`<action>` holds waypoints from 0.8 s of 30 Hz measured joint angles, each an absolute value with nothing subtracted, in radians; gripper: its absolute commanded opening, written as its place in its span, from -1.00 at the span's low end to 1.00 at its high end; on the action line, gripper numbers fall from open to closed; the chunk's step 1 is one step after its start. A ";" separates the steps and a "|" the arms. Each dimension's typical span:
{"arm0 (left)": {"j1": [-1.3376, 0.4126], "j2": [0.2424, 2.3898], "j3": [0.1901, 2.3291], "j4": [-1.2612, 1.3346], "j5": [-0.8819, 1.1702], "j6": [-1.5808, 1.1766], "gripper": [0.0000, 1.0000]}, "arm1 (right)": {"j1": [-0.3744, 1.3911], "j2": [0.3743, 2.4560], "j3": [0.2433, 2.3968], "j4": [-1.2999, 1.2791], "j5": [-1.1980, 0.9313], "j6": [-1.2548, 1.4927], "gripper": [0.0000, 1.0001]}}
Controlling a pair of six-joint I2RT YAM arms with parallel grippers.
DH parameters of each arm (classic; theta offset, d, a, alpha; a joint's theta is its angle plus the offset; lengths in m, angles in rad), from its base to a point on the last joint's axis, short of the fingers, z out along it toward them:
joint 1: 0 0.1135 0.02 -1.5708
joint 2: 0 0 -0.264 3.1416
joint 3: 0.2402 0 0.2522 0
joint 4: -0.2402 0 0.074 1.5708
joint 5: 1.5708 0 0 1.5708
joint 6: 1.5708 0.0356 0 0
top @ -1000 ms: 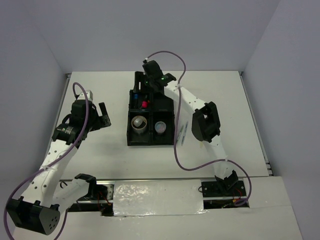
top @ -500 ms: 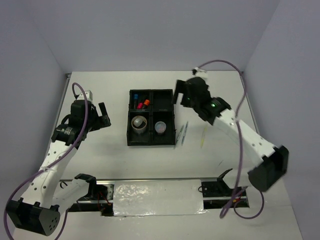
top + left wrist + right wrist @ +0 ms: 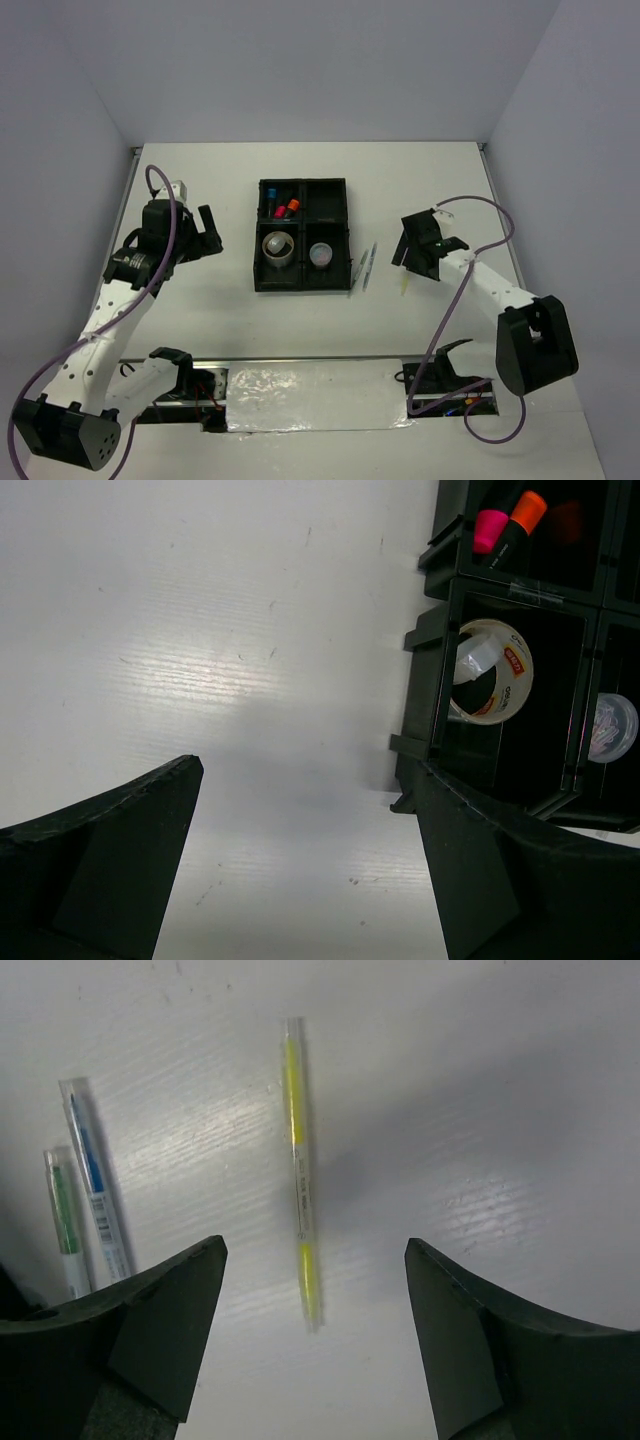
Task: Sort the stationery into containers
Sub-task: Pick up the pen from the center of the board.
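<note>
The black four-compartment tray (image 3: 300,285) holds blue, pink and orange-capped highlighters (image 3: 284,208) at back left, a grey tape ring (image 3: 278,246) with the cylinder inside it at front left, and a round clear tub (image 3: 320,254) at front right. A green and a blue pen lie on the table right of the tray. My right gripper (image 3: 412,268) is open and hovers over the thin yellow pen (image 3: 297,1160), which lies between its fingers (image 3: 315,1250). My left gripper (image 3: 210,232) is open and empty, left of the tray (image 3: 425,680).
The tray's back-right compartment (image 3: 325,198) looks empty. The left wrist view shows the tape ring (image 3: 490,670), tub (image 3: 612,725) and pink highlighter (image 3: 490,530). The right wrist view shows the green and blue pens (image 3: 95,1190) left of the yellow pen.
My right arm has swung from the tray's back compartments to the right and toward me, and now sits low over the yellow pen. The left arm has not moved.
</note>
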State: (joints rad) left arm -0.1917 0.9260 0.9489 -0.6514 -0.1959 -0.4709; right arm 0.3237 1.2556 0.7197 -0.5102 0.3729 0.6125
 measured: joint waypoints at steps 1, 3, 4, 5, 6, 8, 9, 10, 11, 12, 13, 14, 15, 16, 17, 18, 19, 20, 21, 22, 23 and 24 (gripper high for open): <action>-0.192 0.928 0.949 -0.652 -0.196 -0.471 0.99 | 0.310 1.263 0.719 -0.501 0.364 0.613 0.49; -0.191 0.928 0.949 -0.651 -0.196 -0.471 0.99 | 0.285 1.301 0.719 -0.475 0.342 0.615 0.41; -0.191 0.927 0.949 -0.651 -0.196 -0.471 0.99 | 0.275 1.328 0.719 -0.464 0.331 0.617 0.33; -0.191 0.927 0.949 -0.651 -0.196 -0.471 0.99 | 0.270 1.358 0.719 -0.457 0.322 0.616 0.28; -0.191 0.927 0.949 -0.651 -0.196 -0.471 0.99 | 0.265 1.393 0.719 -0.451 0.310 0.617 0.25; -0.191 0.927 0.949 -0.651 -0.196 -0.471 0.99 | 0.262 1.441 0.719 -0.449 0.292 0.617 -0.08; -0.191 0.927 0.949 -0.651 -0.196 -0.471 0.99 | 0.260 1.457 0.721 -0.447 0.288 0.619 -0.33; -0.191 0.927 0.949 -0.651 -0.196 -0.471 0.99 | 0.258 1.459 0.725 -0.443 0.280 0.613 -0.74; -0.191 0.927 0.949 -0.651 -0.196 -0.471 0.99 | 0.255 1.459 0.725 -0.439 0.273 0.608 -0.81; -0.191 0.927 0.949 -0.651 -0.196 -0.471 0.99 | 0.251 1.461 0.726 -0.436 0.268 0.612 -0.83; -0.191 0.927 0.949 -0.651 -0.196 -0.471 0.99 | 0.246 1.461 0.726 -0.434 0.262 0.616 -0.93; -0.191 0.927 0.949 -0.651 -0.196 -0.471 0.99 | 0.243 1.461 0.727 -0.434 0.257 0.616 -0.96; -0.191 0.926 0.949 -0.651 -0.196 -0.471 0.99 | 0.241 1.461 0.727 -0.434 0.253 0.616 -1.00; -0.191 0.926 0.949 -0.651 -0.196 -0.471 0.99 | 0.240 1.462 0.729 -0.435 0.251 0.615 -1.00; -0.191 0.925 0.949 -0.651 -0.196 -0.471 0.99 | 0.239 1.462 0.731 -0.436 0.248 0.612 -1.00; -0.191 0.924 0.949 -0.651 -0.196 -0.471 0.99 | 0.239 1.462 0.733 -0.438 0.244 0.609 -1.00; -0.191 0.924 0.949 -0.651 -0.195 -0.471 0.99 | 0.240 1.460 0.735 -0.439 0.238 0.606 -1.00; -0.191 0.924 0.949 -0.651 -0.195 -0.471 0.99 | 0.244 1.453 0.737 -0.441 0.230 0.601 -1.00; -0.191 0.924 0.949 -0.651 -0.194 -0.471 0.99 | 0.249 1.438 0.740 -0.444 0.223 0.595 -1.00; -0.191 0.924 0.949 -0.651 -0.193 -0.471 0.99 | 0.257 1.416 0.744 -0.447 0.212 0.588 -1.00; -0.191 0.924 0.949 -0.651 -0.193 -0.471 0.99 | 0.267 1.388 0.752 -0.451 0.199 0.580 -1.00; -0.191 0.924 0.949 -0.651 -0.193 -0.471 0.99 | 0.282 1.358 0.766 -0.450 0.183 0.569 -0.96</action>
